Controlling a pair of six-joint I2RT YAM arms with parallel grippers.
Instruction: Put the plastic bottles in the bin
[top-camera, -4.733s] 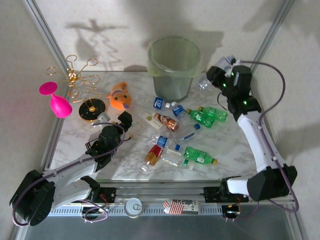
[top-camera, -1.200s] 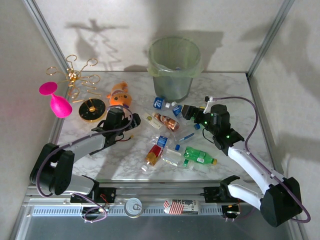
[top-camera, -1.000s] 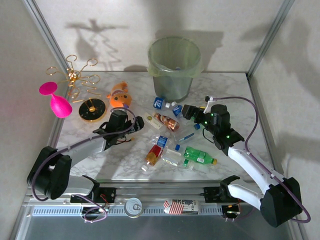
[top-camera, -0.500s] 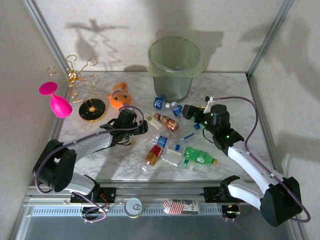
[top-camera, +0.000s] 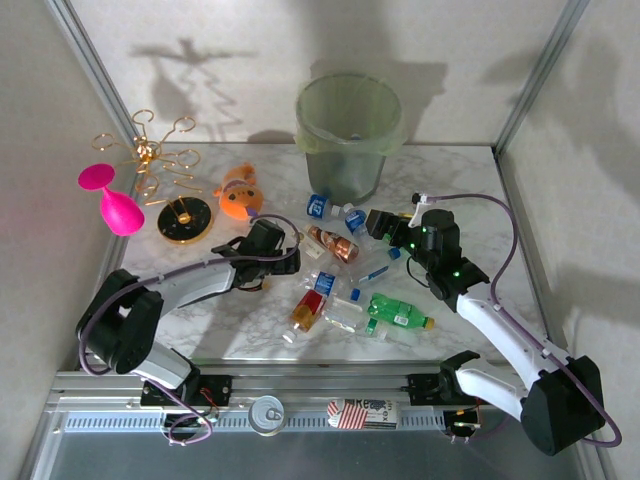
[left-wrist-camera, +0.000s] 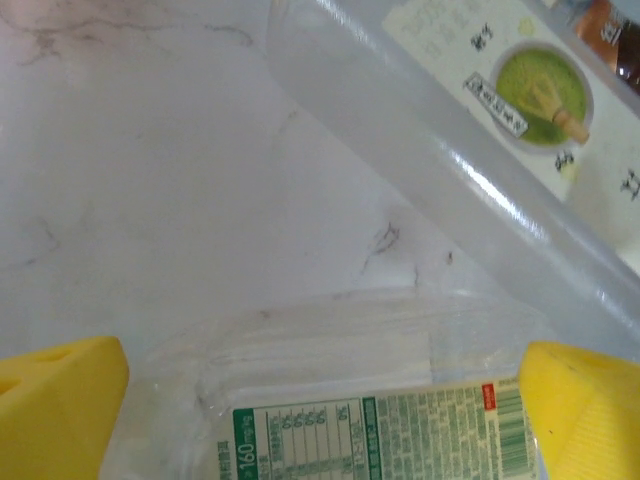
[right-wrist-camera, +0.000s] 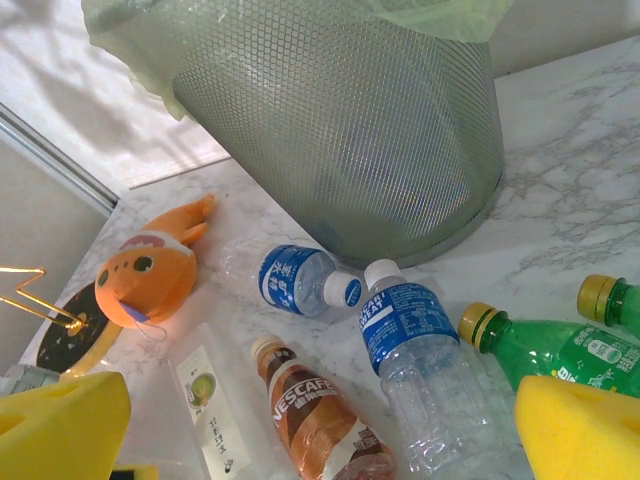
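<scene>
Several crushed plastic bottles lie on the marble in front of the bin (top-camera: 348, 130): a brown Nescafe one (top-camera: 335, 245), a green one (top-camera: 400, 312) and an amber one (top-camera: 308, 312). My left gripper (top-camera: 288, 260) is open low over the table. A clear bottle with a green-and-white label (left-wrist-camera: 350, 430) lies between its yellow fingers (left-wrist-camera: 60, 400), and a square clear bottle with a matcha label (left-wrist-camera: 480, 130) lies just beyond. My right gripper (top-camera: 373, 222) is open and holds nothing. It faces the bin (right-wrist-camera: 340, 130), the Pocari Sweat bottle (right-wrist-camera: 415, 350) and the Nescafe bottle (right-wrist-camera: 315, 410).
An orange plush toy (top-camera: 240, 193), a black disc (top-camera: 185, 218), a gold wire stand (top-camera: 150, 155) and a pink wine glass (top-camera: 112, 203) sit at the left. A can (top-camera: 266, 412) and a carton (top-camera: 362, 412) lie on the front rail. Frame posts flank the table.
My left arm has stretched rightward from beside the black disc to the bottle pile. My right arm came down from beside the bin's rim and has since held still.
</scene>
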